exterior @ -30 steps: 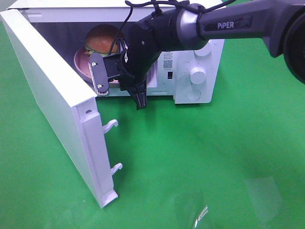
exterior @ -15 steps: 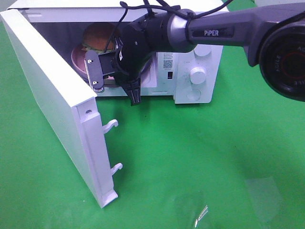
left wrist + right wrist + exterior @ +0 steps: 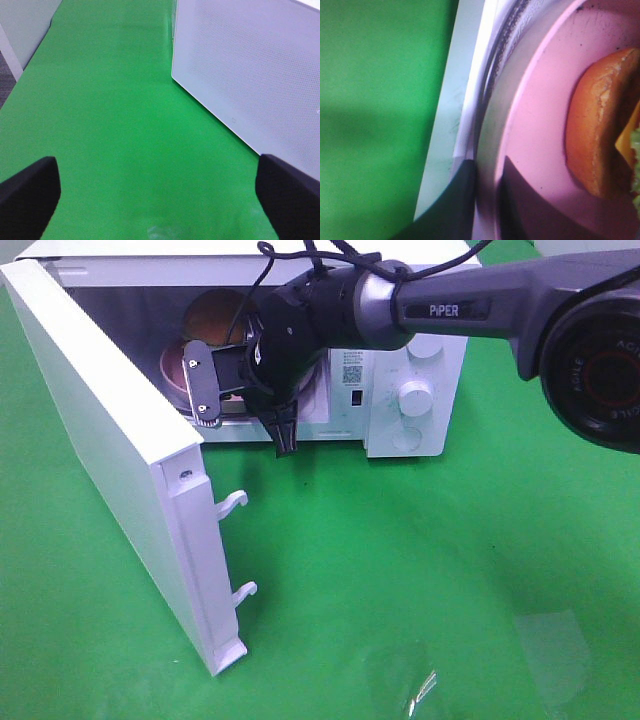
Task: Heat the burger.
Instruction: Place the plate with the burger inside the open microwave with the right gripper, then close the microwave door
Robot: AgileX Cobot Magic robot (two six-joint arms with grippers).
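The burger [image 3: 215,315] with its brown bun sits on a pink plate [image 3: 168,368] inside the open white microwave [image 3: 415,395]. My right gripper [image 3: 200,390] reaches into the oven's mouth at the plate's near edge. In the right wrist view its dark fingers close in on both sides of the plate's rim, so the right gripper [image 3: 486,200] is shut on the plate [image 3: 540,115], with the burger [image 3: 600,135] just beyond. My left gripper [image 3: 160,200] is open above bare green cloth, with nothing between its fingers.
The microwave door [image 3: 100,440] swings out wide to the left, its two latch hooks [image 3: 230,502] sticking out. The left wrist view faces the door's dotted outer panel [image 3: 250,70]. A clear shiny film [image 3: 545,640] lies on the green cloth at the front right.
My right gripper, with the plate and burger, has shifted a little to the left and deeper into the microwave. The door has not moved.
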